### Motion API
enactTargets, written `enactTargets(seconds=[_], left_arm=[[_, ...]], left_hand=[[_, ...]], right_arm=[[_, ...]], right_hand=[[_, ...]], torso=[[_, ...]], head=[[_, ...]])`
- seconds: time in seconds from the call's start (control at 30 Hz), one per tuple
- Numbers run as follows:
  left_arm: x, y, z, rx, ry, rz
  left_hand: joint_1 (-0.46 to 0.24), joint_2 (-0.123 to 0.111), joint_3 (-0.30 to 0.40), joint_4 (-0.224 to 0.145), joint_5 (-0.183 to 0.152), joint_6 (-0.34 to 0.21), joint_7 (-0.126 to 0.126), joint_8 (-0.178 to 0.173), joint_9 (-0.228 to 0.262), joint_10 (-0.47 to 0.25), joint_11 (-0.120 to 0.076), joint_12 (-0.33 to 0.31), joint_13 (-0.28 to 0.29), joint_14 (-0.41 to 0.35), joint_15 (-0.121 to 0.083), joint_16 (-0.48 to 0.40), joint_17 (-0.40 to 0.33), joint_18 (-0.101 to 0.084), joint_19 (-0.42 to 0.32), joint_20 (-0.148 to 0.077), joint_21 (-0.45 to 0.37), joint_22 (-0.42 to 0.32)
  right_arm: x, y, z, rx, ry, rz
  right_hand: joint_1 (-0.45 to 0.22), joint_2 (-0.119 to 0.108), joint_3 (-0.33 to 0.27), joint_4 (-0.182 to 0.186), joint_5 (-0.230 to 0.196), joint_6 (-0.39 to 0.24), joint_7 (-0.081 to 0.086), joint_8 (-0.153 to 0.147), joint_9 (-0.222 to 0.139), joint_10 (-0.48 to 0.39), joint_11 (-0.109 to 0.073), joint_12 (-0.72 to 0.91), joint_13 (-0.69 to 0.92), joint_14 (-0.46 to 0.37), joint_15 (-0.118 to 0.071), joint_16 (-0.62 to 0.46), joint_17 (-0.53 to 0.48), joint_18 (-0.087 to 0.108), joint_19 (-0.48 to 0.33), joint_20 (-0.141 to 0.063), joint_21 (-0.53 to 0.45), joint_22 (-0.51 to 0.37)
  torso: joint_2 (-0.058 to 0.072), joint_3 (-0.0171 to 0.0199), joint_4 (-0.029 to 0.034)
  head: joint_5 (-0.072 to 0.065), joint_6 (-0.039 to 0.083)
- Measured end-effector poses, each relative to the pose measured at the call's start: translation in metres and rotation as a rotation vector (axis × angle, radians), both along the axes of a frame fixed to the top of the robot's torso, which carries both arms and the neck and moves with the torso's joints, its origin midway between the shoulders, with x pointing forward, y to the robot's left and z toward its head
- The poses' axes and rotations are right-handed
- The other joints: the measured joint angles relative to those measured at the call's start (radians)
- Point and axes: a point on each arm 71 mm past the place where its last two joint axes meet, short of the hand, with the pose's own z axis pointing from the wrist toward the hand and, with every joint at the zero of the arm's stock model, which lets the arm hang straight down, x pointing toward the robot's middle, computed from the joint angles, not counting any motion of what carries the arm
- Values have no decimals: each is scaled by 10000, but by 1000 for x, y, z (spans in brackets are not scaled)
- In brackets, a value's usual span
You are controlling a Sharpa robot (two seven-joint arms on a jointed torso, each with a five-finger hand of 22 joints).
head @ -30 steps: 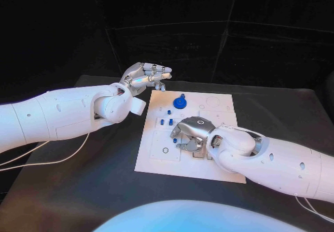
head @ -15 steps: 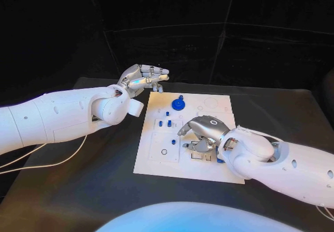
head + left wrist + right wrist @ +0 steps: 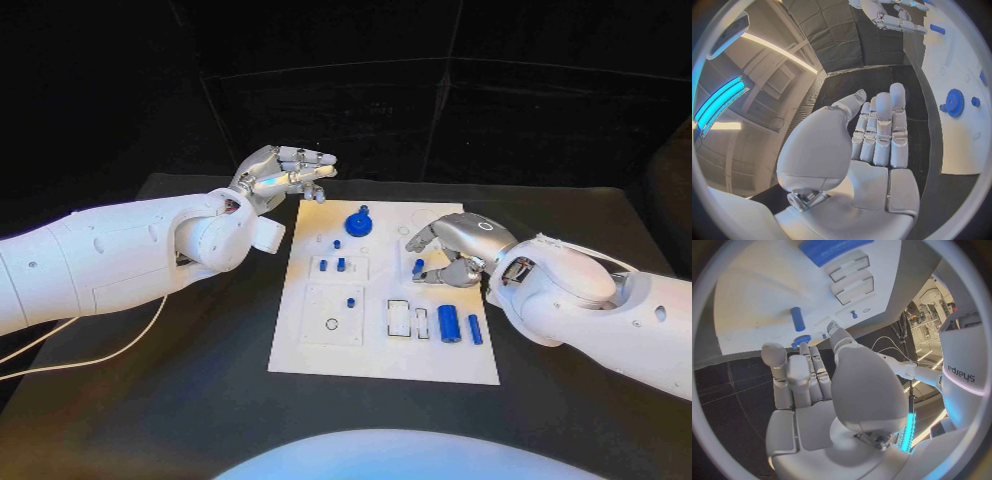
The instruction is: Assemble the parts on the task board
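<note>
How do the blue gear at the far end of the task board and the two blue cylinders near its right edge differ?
The blue gear is round and toothed with a knob rising from it; the two blue cylinders are plain and elongated. The gear sits at the far end of the task board, the cylinders lie flat, side by side, nearer the robot. Both are blue, and neither hand touches them.

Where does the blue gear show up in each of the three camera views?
Head view: blue gear at the far end of the white board.
Left wrist view: gear on the board beyond the left hand.
Right wrist view: I cannot pick it out.
Shared landmark: the white board.
</note>
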Motion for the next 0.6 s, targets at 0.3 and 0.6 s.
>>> enactTargets(seconds=[0.3, 0.6], left_arm=[[0, -2, 0, -9, 19, -54], [1, -2, 0, -5, 35, -62]], left_hand=[[0, 0, 0, 0, 0, 0, 0, 0, 0, 0, 0, 0, 0, 0, 0, 0, 1, 0, 0, 0, 0, -8], [0, 0, 0, 0, 0, 0, 0, 0, 0, 1, 0, 40, 0, 0, 0, 0, 2, 0, 0, 0, 0, -7]], right_arm=[[4, -6, -4, -652, 286, -297], [8, 4, -9, -1017, 487, -207]], right_hand=[[405, 142, -293, 215, 0, -35, -35, 0, 4, -72, 1, 49, 0, -1, 0, 0, -55, -1, -39, -38, -42, -93], [922, 658, 9, 313, -618, 231, -204, 0, 29, 250, -116, 320, 14, -28, -49, -117, -224, -1, -39, -38, -42, -78]], torso=[[8, 5, 11], [10, 14, 31]], head=[[-30, 5], [-35, 30]])
